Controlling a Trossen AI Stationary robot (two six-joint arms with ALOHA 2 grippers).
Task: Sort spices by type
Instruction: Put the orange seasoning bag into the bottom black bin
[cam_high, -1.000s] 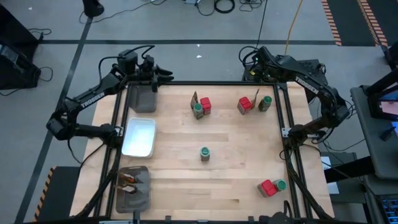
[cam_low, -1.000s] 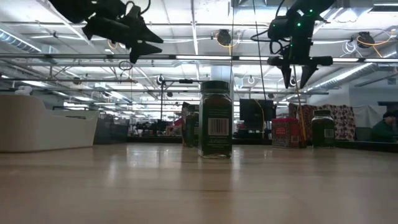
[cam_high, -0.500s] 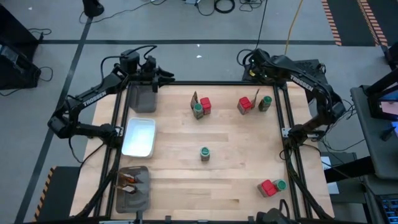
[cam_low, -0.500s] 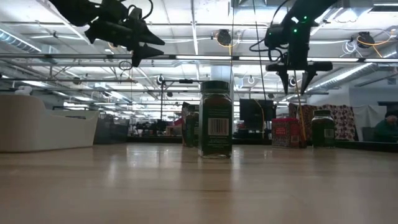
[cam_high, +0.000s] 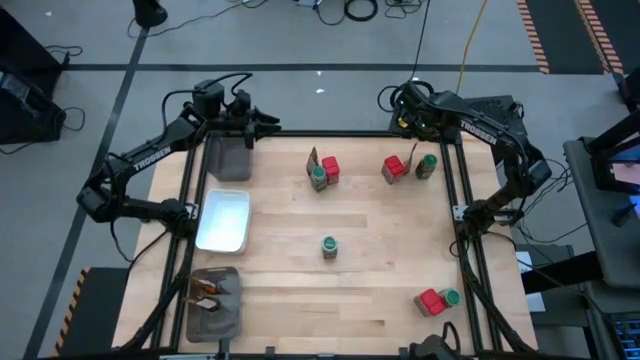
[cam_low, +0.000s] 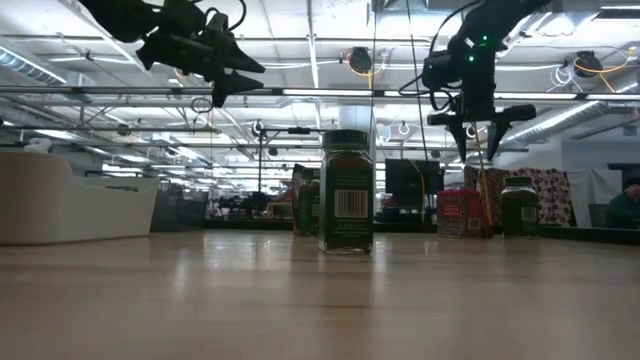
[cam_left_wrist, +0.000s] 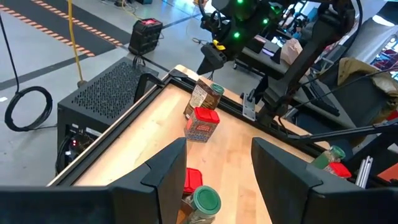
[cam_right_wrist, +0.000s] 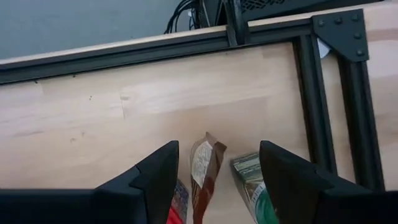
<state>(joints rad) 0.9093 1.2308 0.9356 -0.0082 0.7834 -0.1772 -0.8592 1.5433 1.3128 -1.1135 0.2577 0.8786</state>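
My right gripper (cam_high: 413, 128) stands open, pointing down above the far-right group: a red box (cam_high: 393, 169), a brown sachet (cam_right_wrist: 204, 163) standing upright and a green-lidded jar (cam_high: 427, 165). In the right wrist view the sachet and the jar (cam_right_wrist: 251, 179) show between its fingers, well below them. My left gripper (cam_high: 264, 121) hangs open and nearly level over the far-left corner, touching nothing. A second group of red box (cam_high: 331, 167), sachet (cam_high: 313, 159) and jar (cam_high: 318, 177) stands at the far middle. A single jar (cam_high: 329, 246) stands mid-table. Another red box (cam_high: 430, 300) and jar (cam_high: 450, 296) stand near right.
A grey plastic tray (cam_high: 228, 158) lies at the far left below my left gripper. A white dish (cam_high: 222, 221) sits at the left edge, and a second grey tray (cam_high: 214, 302) with sachets lies at the near left. A black frame rail (cam_right_wrist: 323, 93) borders the table.
My right gripper has come down toward the far-right group of spices and has rolled somewhat about its own axis; its fingers stay open. My left gripper has kept still.
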